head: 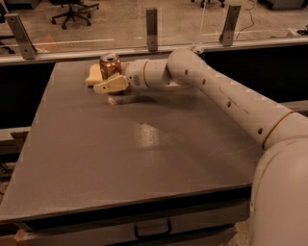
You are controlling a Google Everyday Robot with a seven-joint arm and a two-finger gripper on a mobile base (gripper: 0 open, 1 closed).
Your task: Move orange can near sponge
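Observation:
The orange can (109, 64) is upright at the far left of the grey table (144, 158), its silver top showing. The pale yellow sponge (93, 76) lies right beside it on the left, partly hidden by the can and my gripper. My gripper (108, 78) reaches in from the right and is open at the can's lower body. The near finger (111, 85) crosses in front of the can and the far finger is hidden behind it. A shadow lies on the table under the gripper.
A low glass barrier with metal posts (152, 23) runs along the table's far edge. The table's left edge lies close to the sponge. My white arm (226, 101) crosses the right half of the table. An office chair (72, 9) stands beyond the barrier.

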